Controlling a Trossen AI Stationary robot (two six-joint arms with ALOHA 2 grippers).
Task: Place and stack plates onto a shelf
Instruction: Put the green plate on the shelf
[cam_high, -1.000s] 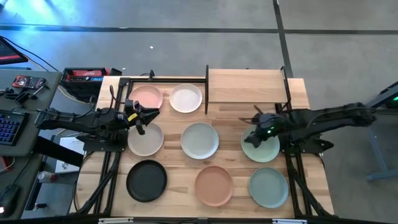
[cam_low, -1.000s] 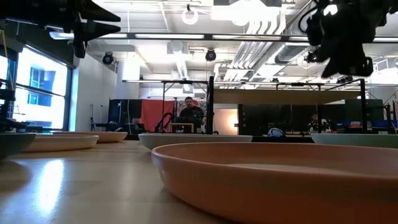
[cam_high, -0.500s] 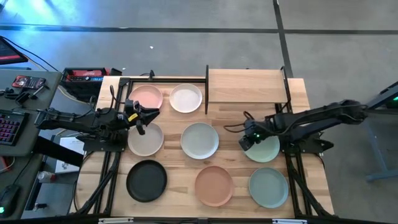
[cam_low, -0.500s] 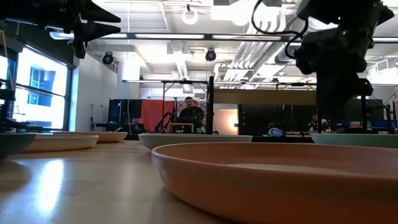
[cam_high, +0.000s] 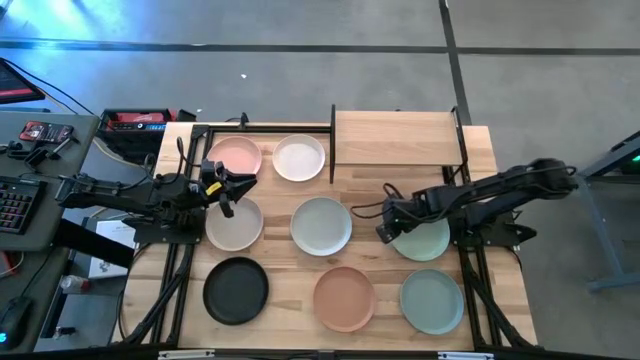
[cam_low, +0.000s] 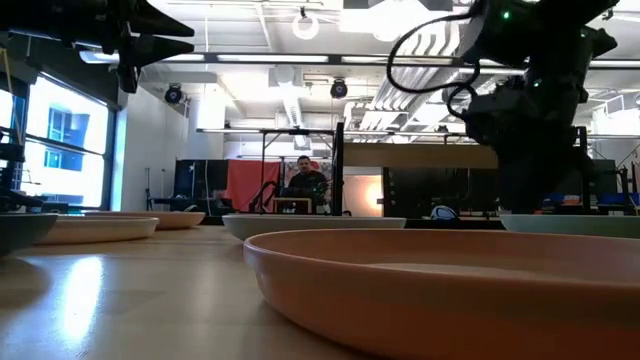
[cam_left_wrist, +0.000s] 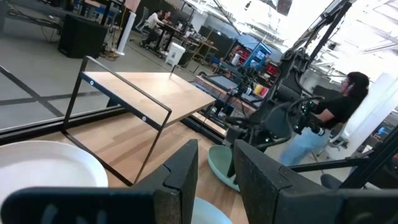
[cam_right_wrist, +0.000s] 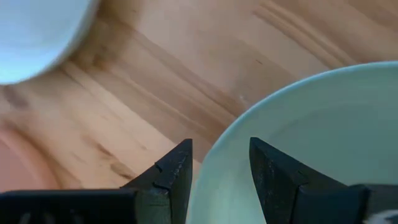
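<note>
- We see the right gripper (cam_high: 385, 232) low at the rim of the round matte sage green plate (cam_high: 425, 240), its two dark fingers (cam_right_wrist: 171, 177) parted and straddling that rim, not clamped.
- That sage plate lies on the plank-striped wooden tabletop (cam_high: 380, 190), just in front of the small light-wood shelf with thin black uprights (cam_high: 395, 138).
- We see the left gripper (cam_high: 228, 190) hovering well to the left of the shelf, above the cream plate (cam_high: 233, 225), beside the pink plate (cam_high: 236, 155); its fingers stand slightly apart, holding nothing.
- The shelf's panel carries no plate.
</note>
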